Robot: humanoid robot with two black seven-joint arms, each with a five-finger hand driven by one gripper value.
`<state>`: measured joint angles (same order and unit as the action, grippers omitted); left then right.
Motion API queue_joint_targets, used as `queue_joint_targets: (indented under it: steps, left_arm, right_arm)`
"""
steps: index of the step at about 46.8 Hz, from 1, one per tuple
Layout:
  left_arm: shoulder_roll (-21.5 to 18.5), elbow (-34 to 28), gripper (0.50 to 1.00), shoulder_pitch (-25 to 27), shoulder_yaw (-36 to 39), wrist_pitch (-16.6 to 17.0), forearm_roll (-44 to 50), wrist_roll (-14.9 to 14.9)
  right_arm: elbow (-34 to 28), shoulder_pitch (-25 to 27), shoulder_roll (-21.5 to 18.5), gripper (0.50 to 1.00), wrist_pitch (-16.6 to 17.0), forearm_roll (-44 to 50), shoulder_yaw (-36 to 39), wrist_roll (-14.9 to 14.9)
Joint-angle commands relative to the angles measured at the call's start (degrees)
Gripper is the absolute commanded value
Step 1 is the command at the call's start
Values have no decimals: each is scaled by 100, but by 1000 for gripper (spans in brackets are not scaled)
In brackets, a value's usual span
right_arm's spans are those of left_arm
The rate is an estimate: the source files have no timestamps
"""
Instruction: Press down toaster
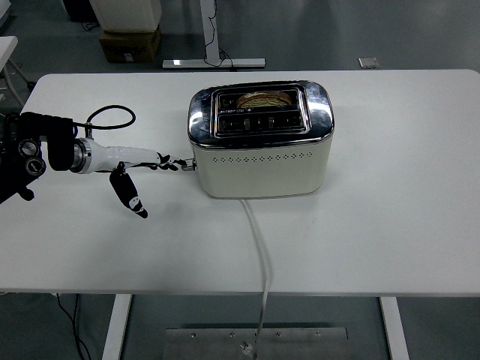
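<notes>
toaster (261, 142) flanked by bare table (405, 187).

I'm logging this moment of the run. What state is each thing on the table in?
toaster: upright, cord trailing off the near table edge.
bread: sitting in the far slot, top showing.
lever: at the toaster's left end, fingertips on it.
left robot hand: fingers extended to the lever, thumb hanging down.

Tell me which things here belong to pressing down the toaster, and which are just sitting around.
Part of the job: toaster, its lever, bread in the slot, left hand.
Just there: power cord, cardboard box on the floor, table.
</notes>
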<state>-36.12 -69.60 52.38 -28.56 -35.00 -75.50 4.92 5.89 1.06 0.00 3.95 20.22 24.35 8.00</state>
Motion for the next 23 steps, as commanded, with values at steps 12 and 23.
queue_joint_targets:
  steps: [12, 23]
  left_arm:
    - [-18, -1, 1000, 9, -9, 0, 9, 0]
    - [-53, -9, 1000, 18, -9, 0, 26, 0]
  right_arm:
    - [0, 0, 0, 1000, 0, 0, 0, 0]
    - [0, 0, 0, 1000, 0, 0, 0, 0]
